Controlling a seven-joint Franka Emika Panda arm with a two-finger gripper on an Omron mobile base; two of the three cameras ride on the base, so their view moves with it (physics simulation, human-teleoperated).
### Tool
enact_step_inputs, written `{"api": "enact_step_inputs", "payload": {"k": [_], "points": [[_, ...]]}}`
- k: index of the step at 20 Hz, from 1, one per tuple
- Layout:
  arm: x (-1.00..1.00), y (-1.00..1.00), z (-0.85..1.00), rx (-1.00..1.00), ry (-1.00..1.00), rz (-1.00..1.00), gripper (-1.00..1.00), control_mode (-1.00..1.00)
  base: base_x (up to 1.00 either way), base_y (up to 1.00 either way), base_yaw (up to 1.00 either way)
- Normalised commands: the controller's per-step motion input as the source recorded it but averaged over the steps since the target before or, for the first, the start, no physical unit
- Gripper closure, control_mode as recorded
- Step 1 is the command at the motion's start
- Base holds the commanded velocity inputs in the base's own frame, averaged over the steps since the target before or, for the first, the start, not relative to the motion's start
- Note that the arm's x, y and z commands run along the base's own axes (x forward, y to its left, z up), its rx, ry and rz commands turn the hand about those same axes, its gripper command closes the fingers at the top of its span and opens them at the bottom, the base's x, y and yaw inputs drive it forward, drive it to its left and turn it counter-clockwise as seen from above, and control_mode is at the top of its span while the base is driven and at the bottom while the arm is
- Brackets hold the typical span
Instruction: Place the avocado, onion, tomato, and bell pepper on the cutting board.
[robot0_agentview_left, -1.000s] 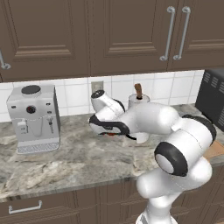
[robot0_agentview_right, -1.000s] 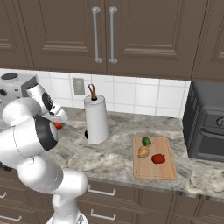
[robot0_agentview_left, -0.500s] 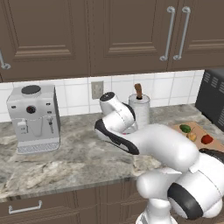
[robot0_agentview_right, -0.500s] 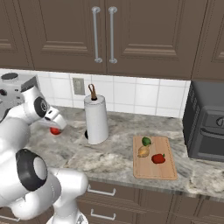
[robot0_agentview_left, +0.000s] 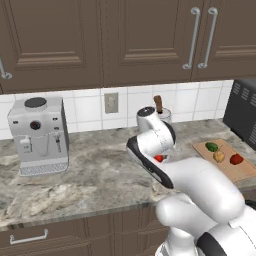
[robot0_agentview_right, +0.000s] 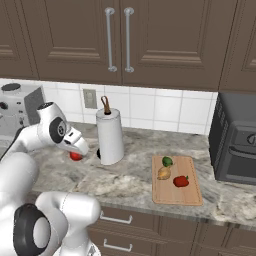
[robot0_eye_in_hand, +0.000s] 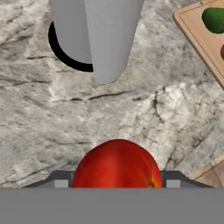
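The gripper (robot0_eye_in_hand: 117, 186) is closed on the tomato (robot0_eye_in_hand: 117, 164), a round red fruit sitting between the two fingers at 6 o'clock in the hand view; the finger tips themselves are mostly cut off by the bottom edge, so only their grey shoulders show on either side of it. In the right base view the tomato (robot0_agentview_right: 76, 156) peeks out red under the white hand, above the marble counter (robot0_agentview_right: 130, 177); in the left base view only a sliver of it (robot0_agentview_left: 159, 158) shows beneath the wrist. Compared with a second ago the arm has swung toward the paper towel roll (robot0_agentview_right: 110, 136), carrying the tomato from beside the coffee machine (robot0_agentview_left: 38, 135) to just short of the roll's dark base; the base cameras have not shifted. Beyond, at 3 o'clock from the roll in the right base view, the cutting board (robot0_agentview_right: 190, 192) holds the avocado (robot0_agentview_right: 167, 161) at its far end, the onion (robot0_agentview_right: 164, 173) just nearer, and the bell pepper (robot0_agentview_right: 181, 181) at the onion's 4 o'clock; they lie as they did before. In the hand view the board's corner is cropped at 2 o'clock, with only part of the avocado visible; the roll hides only part of its own base. The dark oven (robot0_agentview_right: 235, 145) stands at the board's 2 o'clock, cut off by the frame.
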Motion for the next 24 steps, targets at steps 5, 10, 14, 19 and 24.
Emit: {"api": "enact_step_inputs", "payload": {"k": [5,10,14,19,24], "points": [[-0.09,-0.70,0.06,0.03,0.08,-0.07,1.00,-1.00,0.00,0.00,0.00],[-0.08,-0.69,0.03,0.03,0.09,-0.08,1.00,-1.00,0.00,0.00,0.00],[-0.12,-0.72,0.00,0.05,0.07,-0.08,1.00,-1.00,0.00,0.00,0.00],[-0.17,-0.73,0.00,0.06,0.05,-0.09,1.00,-1.00,0.00,0.00,0.00],[-0.15,-0.79,0.00,0.08,0.05,-0.12,1.00,-1.00,0.00,0.00,0.00]]}}
